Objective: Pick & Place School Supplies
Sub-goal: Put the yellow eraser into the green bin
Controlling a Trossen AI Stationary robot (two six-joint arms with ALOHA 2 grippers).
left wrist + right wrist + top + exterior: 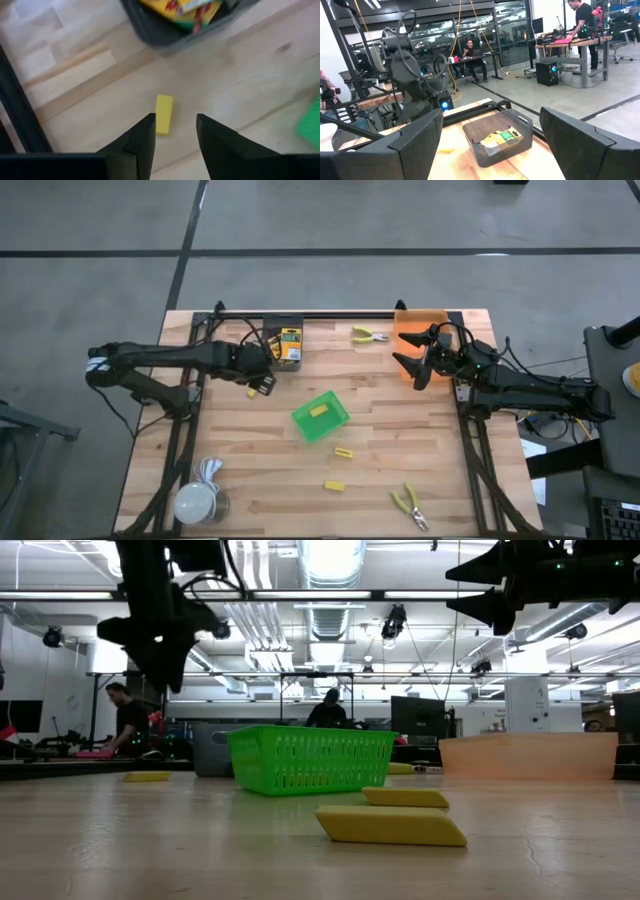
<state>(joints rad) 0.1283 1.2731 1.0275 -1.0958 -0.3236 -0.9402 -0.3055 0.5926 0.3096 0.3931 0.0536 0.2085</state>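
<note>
My left gripper (175,125) hangs open above the table, pointing steeply down, close to the near side of the grey bin (285,343). A small yellow block (164,114) lies flat on the wood just below and beyond its fingertips, untouched. The grey bin holds yellow-and-green crayon boxes (186,9). My right gripper (415,362) waits open and raised beside the orange bin (422,328), with nothing between its fingers. Two more yellow blocks (344,452) (333,485) lie on the table, and another rests inside the green bin (320,416).
Yellow-handled pliers lie at the far edge (368,335) and near the front right (410,505). A white round object (195,502) stands at the front left corner. Two yellow blocks lie between the green bin and the front edge. People work at desks beyond the table.
</note>
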